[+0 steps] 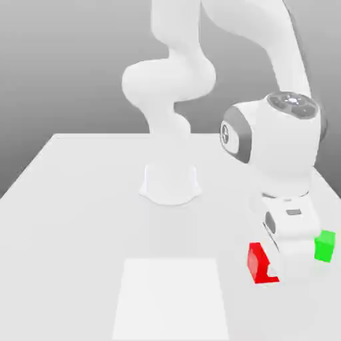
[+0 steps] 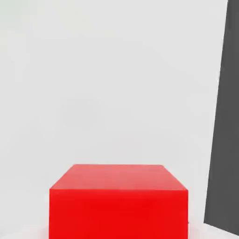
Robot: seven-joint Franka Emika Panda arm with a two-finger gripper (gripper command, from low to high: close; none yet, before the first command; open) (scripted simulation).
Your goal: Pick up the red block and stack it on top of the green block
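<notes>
The red block (image 1: 257,262) rests on the white table (image 1: 80,220) toward the exterior view's right front. My gripper (image 1: 276,269) is down on it, the white hand covering the block's right part, with a finger against its near face, shut on it. In the hand view the red block (image 2: 119,200) sits very close, its top and one side showing. The green block (image 1: 325,246) stands on the table just to the exterior view's right of the hand, apart from the red one and partly behind the hand.
The arm's round base (image 1: 170,183) stands at the middle back of the table. A paler rectangle (image 1: 172,296) marks the table's front centre. The table's right edge runs close past the green block; a dark strip (image 2: 227,116) beyond an edge appears in the hand view.
</notes>
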